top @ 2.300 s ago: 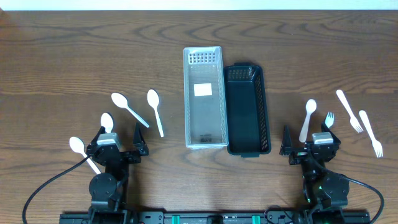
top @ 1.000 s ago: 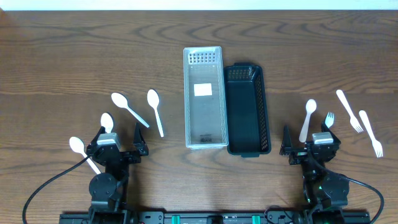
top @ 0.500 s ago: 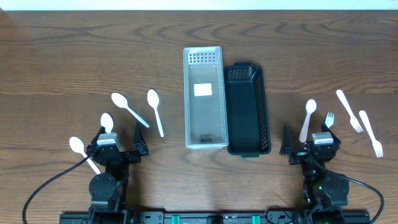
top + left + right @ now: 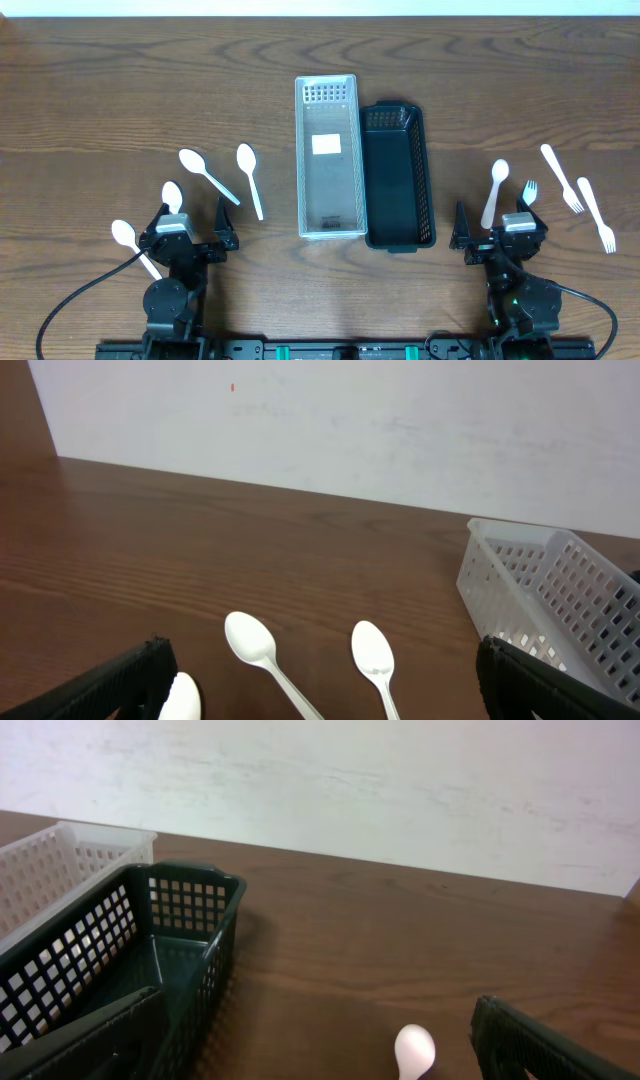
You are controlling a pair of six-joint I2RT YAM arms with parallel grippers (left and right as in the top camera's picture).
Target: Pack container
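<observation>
Landmark: white slotted basket point(image 4: 328, 157), long, upright, open-topped. Black basket point(image 4: 398, 177) of like shape touches its right side, set slightly nearer the robot. Four white spoons point(image 4: 250, 180) lie scattered to its left; one spoon point(image 4: 495, 192) and three forks point(image 4: 562, 178) well to its right.

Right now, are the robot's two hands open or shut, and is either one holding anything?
Left gripper: open, holding nothing.
Right gripper: open, holding nothing.

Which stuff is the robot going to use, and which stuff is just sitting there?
For the job:
white basket
black basket
five white spoons
three white forks

Just lying about:
only the black cables trailing from the arms
</observation>
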